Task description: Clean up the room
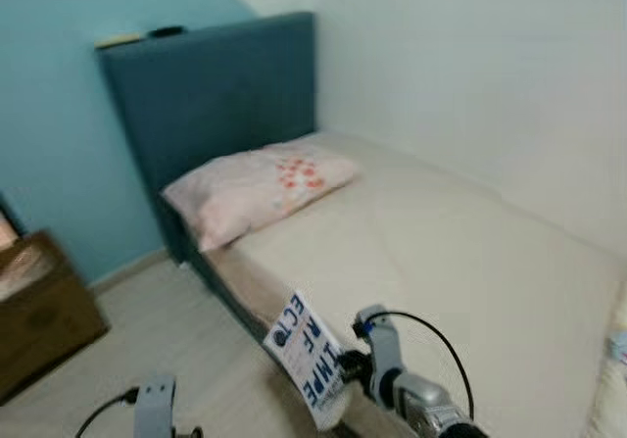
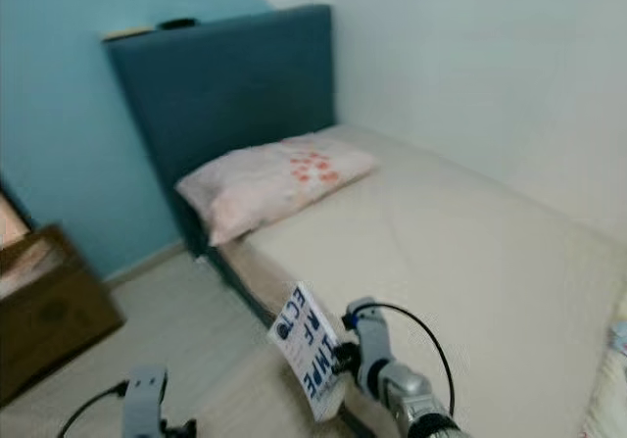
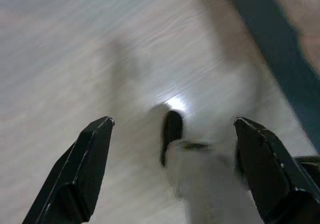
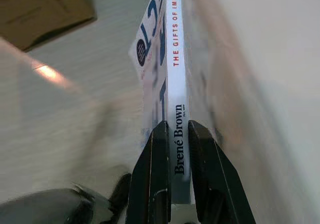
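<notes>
Nearest the robot, the right gripper (image 4: 172, 149) pinches a white book (image 1: 309, 360) by its spine, both black fingers pressed flat against the covers, holding it upright just beside the near edge of the bed (image 1: 470, 281). The left gripper (image 3: 172, 149) hangs low over the pale wooden floor (image 1: 167, 330) with its fingers spread wide and nothing between them. Beyond the book stretches the cream mattress, and further up lies a pink pillow (image 1: 260, 188) against the blue headboard (image 1: 211, 90), on whose top ledge two small items sit, too blurred to name. A brown cardboard box (image 1: 39, 311) stands on the floor to the left. The grip takes only a narrow strip of the book, so it seems likely to pivot or slide out if the arm swings quickly, and it could catch the mattress edge.
</notes>
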{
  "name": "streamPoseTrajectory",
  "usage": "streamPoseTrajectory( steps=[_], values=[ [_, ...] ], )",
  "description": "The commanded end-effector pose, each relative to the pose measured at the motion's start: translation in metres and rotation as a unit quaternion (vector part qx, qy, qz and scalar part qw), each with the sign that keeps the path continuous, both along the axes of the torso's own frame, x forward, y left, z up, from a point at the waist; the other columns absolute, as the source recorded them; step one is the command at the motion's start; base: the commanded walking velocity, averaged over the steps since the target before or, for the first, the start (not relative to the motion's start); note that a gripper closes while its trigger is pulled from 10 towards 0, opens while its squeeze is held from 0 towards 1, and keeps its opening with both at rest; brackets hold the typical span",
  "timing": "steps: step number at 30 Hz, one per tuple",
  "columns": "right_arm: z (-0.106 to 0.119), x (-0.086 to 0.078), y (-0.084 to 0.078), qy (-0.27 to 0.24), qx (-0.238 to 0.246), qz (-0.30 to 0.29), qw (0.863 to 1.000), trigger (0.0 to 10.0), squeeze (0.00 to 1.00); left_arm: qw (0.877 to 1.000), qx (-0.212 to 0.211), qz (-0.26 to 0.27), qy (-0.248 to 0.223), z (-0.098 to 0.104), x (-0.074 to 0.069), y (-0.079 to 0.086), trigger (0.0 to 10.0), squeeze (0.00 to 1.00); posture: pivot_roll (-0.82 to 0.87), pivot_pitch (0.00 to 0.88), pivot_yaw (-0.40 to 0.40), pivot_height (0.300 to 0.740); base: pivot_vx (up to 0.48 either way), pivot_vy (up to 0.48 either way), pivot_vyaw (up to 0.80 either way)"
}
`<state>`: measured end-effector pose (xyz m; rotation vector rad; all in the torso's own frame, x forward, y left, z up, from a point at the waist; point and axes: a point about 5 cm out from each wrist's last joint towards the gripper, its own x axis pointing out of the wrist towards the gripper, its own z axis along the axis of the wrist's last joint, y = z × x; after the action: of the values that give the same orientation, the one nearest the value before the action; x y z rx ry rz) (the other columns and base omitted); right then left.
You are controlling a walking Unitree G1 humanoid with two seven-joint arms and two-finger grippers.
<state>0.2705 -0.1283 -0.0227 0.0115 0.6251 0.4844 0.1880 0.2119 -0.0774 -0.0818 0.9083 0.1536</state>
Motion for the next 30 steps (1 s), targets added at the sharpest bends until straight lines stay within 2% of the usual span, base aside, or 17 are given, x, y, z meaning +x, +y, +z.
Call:
streamPoseTrajectory(
  steps=[1, 9, 13, 19, 30],
  values=[
    [0.0018, 0.0024, 0.0008, -0.009, -0.001, -0.012, 1.000, 10.0, 0.00, 1.000, 0.001, -0.002, 0.001, 0.0004, 0.0002, 0.0018, 10.0, 0.00, -0.10, 0.000, -0.044, 0.718, 0.000, 0.000, 0.00],
    [0.0016, 0.0022, -0.0025, -0.010, 0.003, -0.023, 1.000, 10.0, 0.00, 1.000, -0.001, -0.014, 0.000, 0.0005, 0.0011, -0.0004, 10.0, 0.00, -0.10, 0.000, -0.044, 0.718, 0.000, 0.000, 0.00],
    [0.0025, 0.0025, -0.0018, -0.015, 0.002, -0.014, 1.000, 10.0, 0.00, 1.000, -0.001, -0.017, -0.001, 0.0008, 0.0019, -0.0013, 10.0, 0.00, -0.10, 0.000, -0.044, 0.718, 0.278, 0.000, 0.00],
    [0.0025, 0.0025, -0.0008, -0.015, 0.000, -0.010, 1.000, 10.0, 0.00, 1.000, -0.002, -0.019, -0.002, 0.0009, 0.0023, -0.0020, 10.0, 0.00, -0.10, 0.000, -0.044, 0.718, 0.299, 0.000, 0.69],
    [0.0008, 0.0014, -0.0010, -0.008, 0.000, -0.020, 1.000, 10.0, 0.00, 1.000, -0.004, -0.023, -0.001, 0.0004, 0.0016, -0.0032, 10.0, 0.00, -0.10, 0.000, -0.044, 0.718, 0.316, 0.000, 0.00]
  ],
)
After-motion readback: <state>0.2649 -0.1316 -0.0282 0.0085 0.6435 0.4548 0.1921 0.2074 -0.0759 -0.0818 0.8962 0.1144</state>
